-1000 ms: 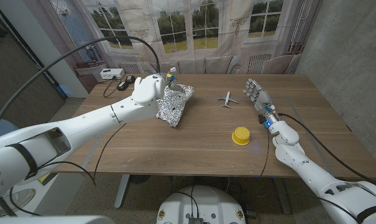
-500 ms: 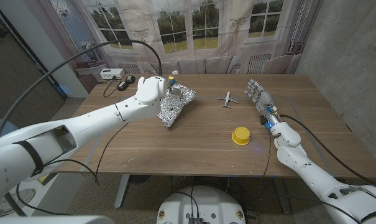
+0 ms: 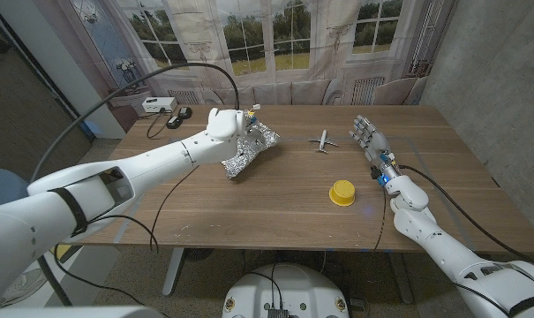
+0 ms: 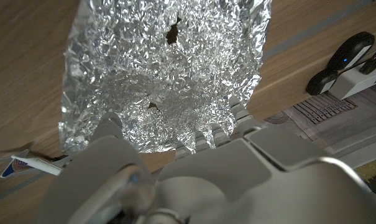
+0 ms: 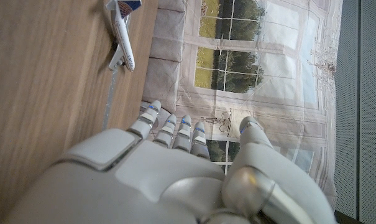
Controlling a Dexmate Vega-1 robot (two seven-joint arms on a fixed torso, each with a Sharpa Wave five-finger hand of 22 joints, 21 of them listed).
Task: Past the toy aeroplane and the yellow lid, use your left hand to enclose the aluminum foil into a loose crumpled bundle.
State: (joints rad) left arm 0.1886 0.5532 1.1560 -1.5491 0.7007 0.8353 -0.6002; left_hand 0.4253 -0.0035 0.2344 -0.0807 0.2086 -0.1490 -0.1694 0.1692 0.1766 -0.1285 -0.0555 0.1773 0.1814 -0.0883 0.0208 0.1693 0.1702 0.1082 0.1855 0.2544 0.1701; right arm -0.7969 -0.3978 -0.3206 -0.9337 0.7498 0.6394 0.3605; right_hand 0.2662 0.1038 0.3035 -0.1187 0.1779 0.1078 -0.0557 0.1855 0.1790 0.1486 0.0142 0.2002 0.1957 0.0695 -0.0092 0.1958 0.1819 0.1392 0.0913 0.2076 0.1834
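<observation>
Foil: crumpled silver foil sheet on the wooden counter, toward ten o'clock from the counter's middle.
Left hand: the left hand sits on the foil's far edge; its fingers reach over the sheet and touch it, but do not grip it.
Plane: toy plane at three o'clock of the foil.
Lid: yellow lid at five o'clock of the plane.
Right hand: the right hand stands upright at three o'clock of the plane, fingers apart, holding nothing.

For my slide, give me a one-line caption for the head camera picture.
Left hand open over crumpled foil on a wooden table, toy plane and yellow lid nearby, right hand waiting open.
</observation>
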